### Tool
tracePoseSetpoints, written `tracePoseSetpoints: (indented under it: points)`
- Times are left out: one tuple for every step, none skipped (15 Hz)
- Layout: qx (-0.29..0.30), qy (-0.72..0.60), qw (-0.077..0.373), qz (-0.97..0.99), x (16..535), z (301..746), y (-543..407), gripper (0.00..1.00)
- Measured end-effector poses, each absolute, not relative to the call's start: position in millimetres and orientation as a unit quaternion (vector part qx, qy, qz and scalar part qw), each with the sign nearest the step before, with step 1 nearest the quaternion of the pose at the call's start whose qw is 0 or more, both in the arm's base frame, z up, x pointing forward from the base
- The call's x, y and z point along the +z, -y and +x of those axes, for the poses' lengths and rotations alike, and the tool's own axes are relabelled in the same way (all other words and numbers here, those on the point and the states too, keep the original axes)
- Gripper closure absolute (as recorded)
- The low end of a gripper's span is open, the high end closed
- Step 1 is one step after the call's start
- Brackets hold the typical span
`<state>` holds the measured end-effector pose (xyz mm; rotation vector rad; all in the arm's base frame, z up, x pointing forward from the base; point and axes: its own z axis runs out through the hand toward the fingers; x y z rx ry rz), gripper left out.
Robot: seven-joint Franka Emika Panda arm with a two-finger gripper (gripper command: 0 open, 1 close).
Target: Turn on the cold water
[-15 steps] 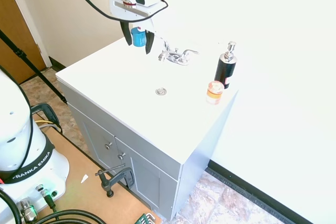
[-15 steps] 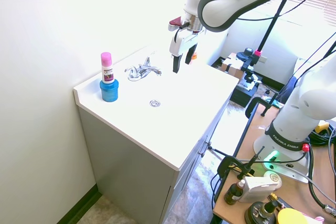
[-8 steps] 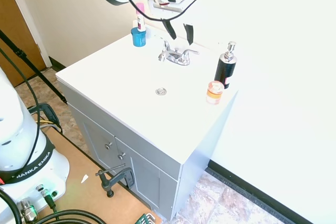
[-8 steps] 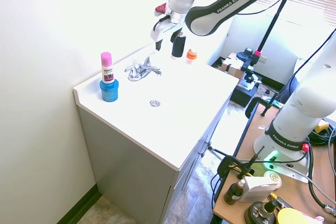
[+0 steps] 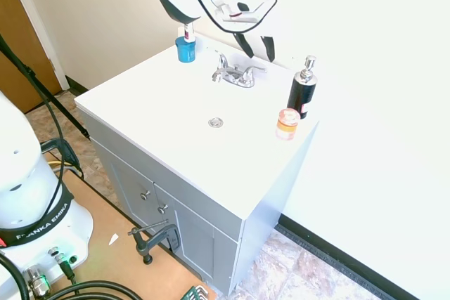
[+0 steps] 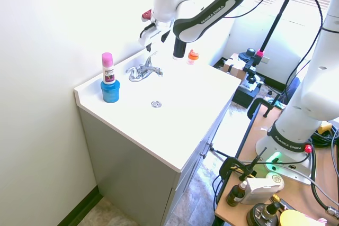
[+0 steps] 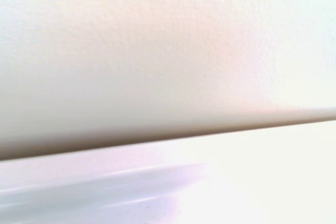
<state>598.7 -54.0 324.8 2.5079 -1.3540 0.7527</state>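
White bench (image 5: 140, 103): the open claw (image 5: 254, 46) is held above and behind the cold lever (image 5: 255, 70), which points toward the soap bottle (image 5: 302, 89).

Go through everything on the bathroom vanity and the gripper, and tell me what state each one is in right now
Gripper: open, empty, above and behind the faucet, close to the wall.
Right-hand lever: untouched.
Left-hand lever: untouched.
Faucet: no water running.
Drain: basin looks dry.
Black soap pump bottle: upright.
Orange-capped jar: upright, capped.
Blue cup: upright, pink-capped bottle standing on it.
Cabinet doors: closed.
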Motion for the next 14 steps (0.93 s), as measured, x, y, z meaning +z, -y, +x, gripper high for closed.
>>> tracePoseSetpoints:
  points:
    - [0.254,0.459,0.101,0.845,319.8,603.6,59.6,0.00]
    - [0.253,0.462,0.105,0.844,315.8,607.0,64.8,0.00]
    - [0.253,0.463,0.108,0.843,313.1,609.9,68.3,0.00]
    - [0.253,0.463,0.112,0.842,311.3,611.8,70.0,0.00]
    - [0.250,0.462,0.117,0.843,309.6,611.9,70.5,0.00]
    - [0.245,0.460,0.122,0.845,308.1,611.2,70.0,0.00]
    - [0.239,0.458,0.128,0.846,306.9,610.5,69.0,0.00]
    - [0.235,0.457,0.134,0.847,305.5,609.8,68.0,0.00]
    - [0.232,0.456,0.136,0.848,305.1,609.5,67.6,0.00]
    - [0.230,0.454,0.138,0.850,304.9,609.2,67.8,0.00]
    - [0.225,0.453,0.139,0.851,304.6,608.6,67.9,0.00]
    - [0.217,0.451,0.141,0.854,303.8,606.9,68.0,0.00]
    - [0.209,0.448,0.142,0.858,303.3,604.2,67.4,0.00]
    - [0.198,0.445,0.143,0.862,302.0,600.2,67.1,0.00]
